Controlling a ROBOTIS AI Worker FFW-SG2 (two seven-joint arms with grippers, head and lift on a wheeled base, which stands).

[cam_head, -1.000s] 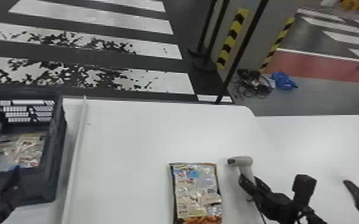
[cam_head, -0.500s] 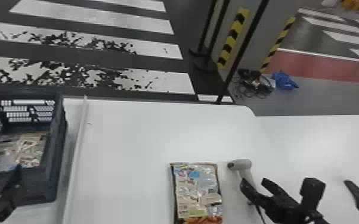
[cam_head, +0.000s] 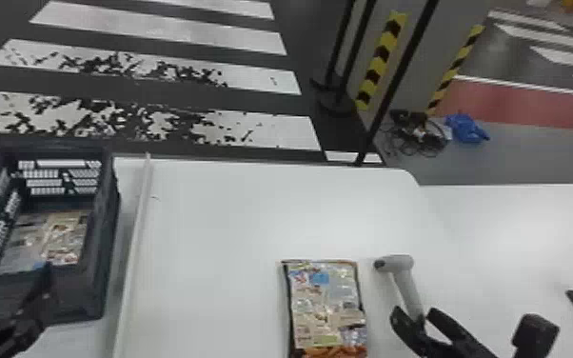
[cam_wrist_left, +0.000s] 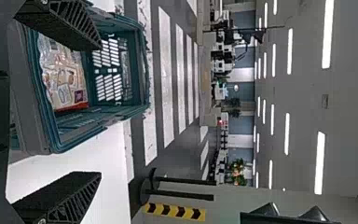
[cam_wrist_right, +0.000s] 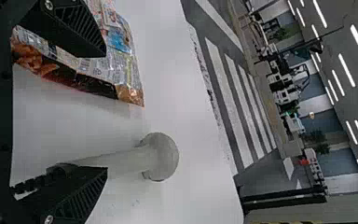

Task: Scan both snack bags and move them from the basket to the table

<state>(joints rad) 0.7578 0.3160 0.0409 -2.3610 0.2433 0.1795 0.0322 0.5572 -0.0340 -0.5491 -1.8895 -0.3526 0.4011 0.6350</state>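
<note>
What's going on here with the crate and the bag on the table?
A two-armed robot is partway through a job of scanning two snack bags and moving them to the table. One snack bag lies on the table, and another is in the dark basket. The right hand is open at the handle of a handheld scanner, not gripping it. The left hand is open by the basket, holding nothing.

The head view's bottom edge cuts off one snack bag; its left edge, the basket. Bag print is blurred.
</note>
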